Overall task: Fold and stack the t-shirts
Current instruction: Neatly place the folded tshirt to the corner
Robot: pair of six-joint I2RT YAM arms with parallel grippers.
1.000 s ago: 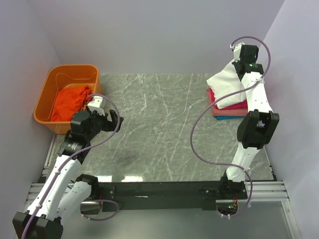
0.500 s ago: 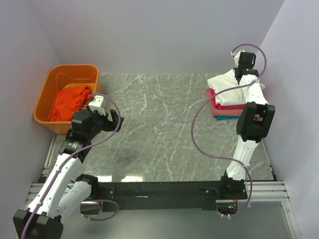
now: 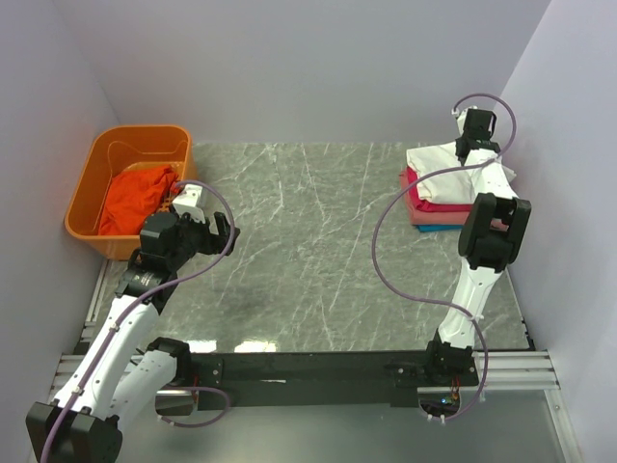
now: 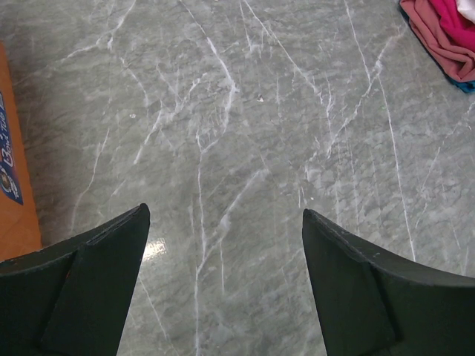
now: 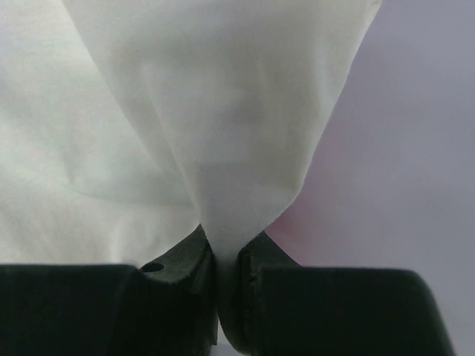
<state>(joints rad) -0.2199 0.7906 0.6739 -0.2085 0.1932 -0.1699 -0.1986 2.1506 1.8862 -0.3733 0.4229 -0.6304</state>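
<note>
The table I am bolted to is a grey slab veined with white, with a dull gleam along its near edge. Two things rest on it, well apart. At the far left stands the orange basket, its base at the slab's left edge. In the far right corner lies the stack of t-shirts. The blue t-shirt at the bottom touches the stone, with pink and magenta layers above it and the white t-shirt on top.
</note>
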